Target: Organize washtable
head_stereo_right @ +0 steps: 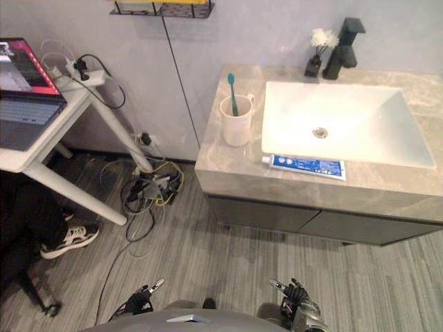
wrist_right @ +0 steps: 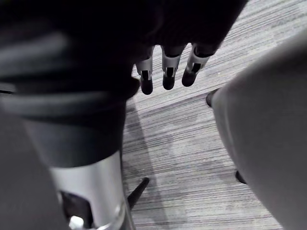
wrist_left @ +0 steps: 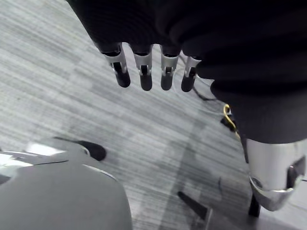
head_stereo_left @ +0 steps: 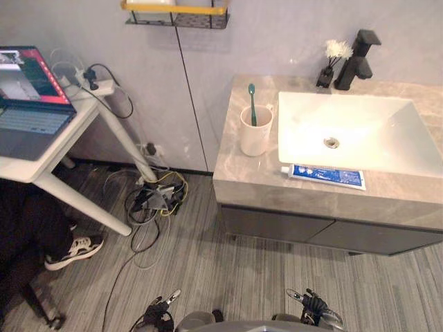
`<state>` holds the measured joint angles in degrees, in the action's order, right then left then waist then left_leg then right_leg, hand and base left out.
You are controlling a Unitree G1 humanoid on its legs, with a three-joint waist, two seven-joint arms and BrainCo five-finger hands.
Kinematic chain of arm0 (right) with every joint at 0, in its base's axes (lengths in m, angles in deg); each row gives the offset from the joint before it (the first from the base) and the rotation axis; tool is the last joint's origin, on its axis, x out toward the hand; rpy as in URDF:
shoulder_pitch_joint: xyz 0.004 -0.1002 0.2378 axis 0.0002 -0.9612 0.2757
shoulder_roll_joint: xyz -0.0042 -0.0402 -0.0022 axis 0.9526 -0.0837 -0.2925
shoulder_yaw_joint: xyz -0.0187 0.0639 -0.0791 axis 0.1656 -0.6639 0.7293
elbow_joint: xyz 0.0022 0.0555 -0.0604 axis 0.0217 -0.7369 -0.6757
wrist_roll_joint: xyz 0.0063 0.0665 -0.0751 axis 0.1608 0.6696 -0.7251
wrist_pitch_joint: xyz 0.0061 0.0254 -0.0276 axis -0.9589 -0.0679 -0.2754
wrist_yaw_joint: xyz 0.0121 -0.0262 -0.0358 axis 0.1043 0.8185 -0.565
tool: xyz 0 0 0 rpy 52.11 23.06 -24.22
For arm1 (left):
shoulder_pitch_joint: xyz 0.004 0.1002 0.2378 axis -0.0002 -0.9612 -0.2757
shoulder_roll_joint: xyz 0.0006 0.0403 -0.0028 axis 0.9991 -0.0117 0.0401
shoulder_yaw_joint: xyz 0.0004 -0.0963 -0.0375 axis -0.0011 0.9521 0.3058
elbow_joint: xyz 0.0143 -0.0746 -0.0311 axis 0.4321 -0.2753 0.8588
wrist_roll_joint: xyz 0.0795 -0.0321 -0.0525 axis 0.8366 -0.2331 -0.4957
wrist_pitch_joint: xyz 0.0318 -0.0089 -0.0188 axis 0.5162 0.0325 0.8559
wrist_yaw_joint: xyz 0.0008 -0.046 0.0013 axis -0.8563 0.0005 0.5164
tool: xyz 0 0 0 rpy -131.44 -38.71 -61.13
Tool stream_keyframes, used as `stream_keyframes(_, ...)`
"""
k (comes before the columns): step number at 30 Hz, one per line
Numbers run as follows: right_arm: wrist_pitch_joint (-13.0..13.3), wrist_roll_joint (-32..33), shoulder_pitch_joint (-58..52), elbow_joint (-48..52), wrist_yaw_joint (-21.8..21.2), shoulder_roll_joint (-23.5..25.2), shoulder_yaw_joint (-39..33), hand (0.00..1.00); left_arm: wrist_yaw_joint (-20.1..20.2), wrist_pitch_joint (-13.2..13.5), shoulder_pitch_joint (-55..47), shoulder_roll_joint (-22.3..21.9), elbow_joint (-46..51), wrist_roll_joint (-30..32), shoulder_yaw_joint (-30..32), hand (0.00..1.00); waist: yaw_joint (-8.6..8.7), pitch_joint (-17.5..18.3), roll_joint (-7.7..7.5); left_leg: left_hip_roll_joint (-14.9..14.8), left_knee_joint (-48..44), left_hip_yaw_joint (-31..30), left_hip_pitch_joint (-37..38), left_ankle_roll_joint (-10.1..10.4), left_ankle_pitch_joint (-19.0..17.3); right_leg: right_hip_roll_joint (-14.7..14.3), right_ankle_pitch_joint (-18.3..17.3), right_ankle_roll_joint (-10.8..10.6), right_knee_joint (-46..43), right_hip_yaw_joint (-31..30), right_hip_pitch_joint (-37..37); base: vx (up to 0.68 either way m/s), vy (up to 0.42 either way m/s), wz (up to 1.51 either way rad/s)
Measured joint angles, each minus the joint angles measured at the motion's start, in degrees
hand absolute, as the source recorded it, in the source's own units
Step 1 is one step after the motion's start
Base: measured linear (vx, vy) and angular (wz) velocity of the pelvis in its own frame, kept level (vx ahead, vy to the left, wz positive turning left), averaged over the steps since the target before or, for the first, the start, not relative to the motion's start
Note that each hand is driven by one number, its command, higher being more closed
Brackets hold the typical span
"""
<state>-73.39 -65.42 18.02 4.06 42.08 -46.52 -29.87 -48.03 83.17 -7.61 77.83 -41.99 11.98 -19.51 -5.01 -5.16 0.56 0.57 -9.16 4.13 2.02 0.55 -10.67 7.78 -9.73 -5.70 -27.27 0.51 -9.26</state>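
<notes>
L+R robot hands (wrist_left: 144,72) (wrist_right: 169,72) relaxed, empty.

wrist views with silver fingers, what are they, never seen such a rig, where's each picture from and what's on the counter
Those are the hands of a two-legged humanoid robot. Two pictures come from cameras in its head, looking down; two from cameras on its wrists. The left hand and right hand hang over the floor, fingers straight, holding nothing. On the counter beside the sink stands a cup with a toothbrush in it; a toothpaste tube lies along the front edge of the sink. A faucet stands behind.
</notes>
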Motion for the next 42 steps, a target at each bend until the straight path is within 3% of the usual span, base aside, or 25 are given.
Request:
stream_keyframes(2, 0.01, 0.06, -0.15, 0.04, 0.01, 0.15, 0.1, 0.0, 0.0, 0.13, 0.1, 0.02, 0.08, 0.01, -0.83, 0.0, 0.61, -0.56, -0.03, -0.1, 0.41, -1.0, 2.75, -1.16, -0.7, 1.71, -1.07, 0.54, -5.06, 3.56, -0.71, 0.09, -0.046, -0.03)
stream_keyframes(3, 0.0, 0.09, 0.01, 0.1, -0.01, 0.5, 0.66, 0.0, 0.0, 0.28, 0.22, 0.68, 0.04, 0.03, -1.2, 0.0, 1.45, -0.44, -0.98, -0.05, 0.96, -1.07, 3.32, -1.51, -0.95, 2.78, -2.53, 1.26, -5.69, 6.02, -1.29, 0.08, -0.062, 0.0)
stream_keyframes(5, 0.01, 0.09, 0.41, 0.33, -0.01, 0.89, 0.51, 0.0, 0.1, 0.27, 0.71, 1.13, -0.06, 0.06, -1.12, 0.0, 1.67, -0.94, -1.66, -0.43, 0.92, -1.11, 3.11, -1.49, -0.96, 3.04, -2.74, 1.42, -4.47, 7.11, -3.92, 0.04, -0.108, -0.1)
stream_keyframes(7, -0.08, 0.03, -0.15, 0.2, 0.02, 1.0, -0.2, 0.0, 0.16, 0.21, 0.55, 1.46, -0.48, 0.11, -1.0, 0.0, 2.3, -1.12, -2.03, -1.12, 0.53, -1.43, 3.4, -1.1, -1.21, 3.81, -0.37, 1.36, 3.15, 7.61, -4.72, 0.05, -0.193, -0.01)
stream_keyframes(8, -0.1, 0.03, -0.9, 0.17, 0.02, 0.95, -0.82, 0.0, 0.17, 0.07, 0.68, 1.69, -1.3, 0.21, -0.48, 0.0, 2.67, -1.3, -2.21, -1.72, -0.15, -2.38, 4.42, 0.81, -2.94, 3.05, 3.09, 0.11, 6.75, 7.01, -3.48, 0.08, -0.213, 0.04)
stream_keyframes(11, -0.18, -0.02, -1.05, -0.24, -0.02, 0.19, -2.81, 0.0, 0.29, -0.1, 0.43, 0.37, -1.89, 0.92, 0.94, 0.0, 2.78, -1.56, -0.65, -4.06, 0.1, -4.52, 4.67, 1.27, -3.34, 0.41, 3.13, 0.5, 7.18, 6.41, -2.54, 0.03, -0.172, -0.1)
stream_keyframes(14, -0.27, 0.01, -1.76, -0.35, -0.04, -0.55, -4.35, 0.0, 1.09, -0.17, 0.89, 0.44, -2.91, 2.98, 0.95, 0.0, 3.61, -1.29, -0.06, -4.88, 0.06, -7.61, 5.13, 2.7, -2.47, 0.24, 3.04, 0.86, 9.21, 9.24, 0.41, -0.01, -0.083, 0.31)
stream_keyframes(18, -0.55, -0.34, -2.66, -0.95, -0.08, -0.24, -4.06, 0.0, 1.28, -0.26, 0.41, 0.94, -2.85, 3.01, 1.01, 0.0, 3.25, -1.03, -0.8, -6.14, -1.27, -10.65, 6.07, 3.3, -2.53, -0.91, 3.51, 1.27, 13.14, 12.91, 5.68, -0.03, -0.035, 0.53)
stream_keyframes(20, -0.52, -0.33, -2.36, -0.95, -0.13, 0.3, -2.45, 0.0, 1.22, -0.31, 0.26, 1.23, -2.57, 2.92, 0.91, 0.0, 2.82, -0.58, -1.08, -7.44, -5.54, -11.59, 3.1, 5.13, -3.7, -2.4, 4.39, 1.75, 16.58, 14.12, 6.8, -0.07, -0.023, 0.27)
stream_keyframes(22, -0.44, 0.03, -1.98, -0.95, -0.11, 1.03, -1.6, 0.0, 1.1, -0.36, -0.07, 1.76, -1.84, 2.88, 0.82, 0.0, 2.84, -1.25, -1.76, -6.98, -14.64, -12.37, -1.5, 5.39, -3.84, -3.06, 4.8, 2.16, 18.22, 14.15, 7.68, -0.15, -0.002, 0.27)
stream_keyframes(23, -0.41, 0.22, -2.02, -0.96, -0.05, 0.88, -1.53, 0.0, 0.99, -0.33, -0.42, 1.49, -0.85, 2.72, 0.61, 0.0, 2.7, -1.5, -1.38, -6.87, -20.79, -12.51, -4.2, 5.6, -3.69, -3.46, 4.96, 2.37, 18.27, 14.11, 8.17, -0.21, 0.019, 0.15)
stream_keyframes(25, -0.16, 0.26, -2.0, -0.89, 0.01, 0.5, -1.4, 0.0, 0.79, -0.27, -1.25, 1.08, -0.62, 1.83, 0.43, 0.0, 2.53, -1.73, -0.9, -6.79, -23.55, -12.08, -5.4, 6.75, -2.58, -3.48, 5.0, 2.39, 18.62, 13.59, 9.37, -0.15, 0.02, -0.01)
stream_keyframes(27, 0.01, 0.27, -2.01, -0.52, 0.03, 0.42, -1.46, 0.0, 0.55, -0.26, -1.61, 1.2, -0.8, 0.92, 0.06, 0.0, 2.88, -1.3, -0.95, -6.95, -18.26, -10.31, -4.5, 5.89, -3.38, -3.33, 6.13, 1.95, 20.75, 12.24, 9.27, -0.07, 0.025, 0.09)
stream_keyframes(29, -0.02, 0.25, -1.88, -0.41, 0.06, -0.69, -1.52, 0.0, 0.62, -0.24, -1.72, 0.26, -0.94, 0.73, 0.13, 0.0, 2.89, -1.42, 0.74, -6.8, -8.55, -9.41, -2.98, 5.84, -3.28, -3.56, 8.09, 1.49, 22.72, 11.47, 8.2, -0.08, 0.112, -0.09)
stream_keyframes(30, -0.12, 0.32, -1.75, -0.71, 0.11, -0.96, -1.78, 0.0, 0.51, -0.27, -1.79, -0.4, -1.27, 0.37, 1.11, 0.0, 2.18, -1.73, 1.2, -5.75, -3.66, -7.95, -1.15, 4.84, -2.32, -2.95, 8.88, 0.87, 23.62, 9.42, 7.27, -0.05, 0.17, -0.39)
stream_keyframes(35, -0.05, 0.3, -2.68, -0.36, 0.1, -0.27, -2.12, 0.0, 0.63, -1.15, -4.61, -0.22, -3.48, 0.22, 1.85, 0.0, 2.9, -0.37, 0.67, -4.03, -0.16, -4.3, 2.01, 3.99, -1.88, -2.23, 13.87, 0.22, 30.77, 6.28, 10.52, 0.05, 0.098, -0.39)
stream_keyframes(42, -0.21, 0.24, -3.76, -0.45, 0.04, -0.43, -2.77, 0.0, 1.13, -1.33, -2.85, 0.34, -3.39, 1.19, 1.81, 0.0, 3.07, 1.3, 0.8, -3.68, 3.6, -3.16, 4.83, 3.01, -0.42, -2.37, 15.01, 0.42, 32.47, 5.82, 11.45, 0.16, 0.019, -0.1)
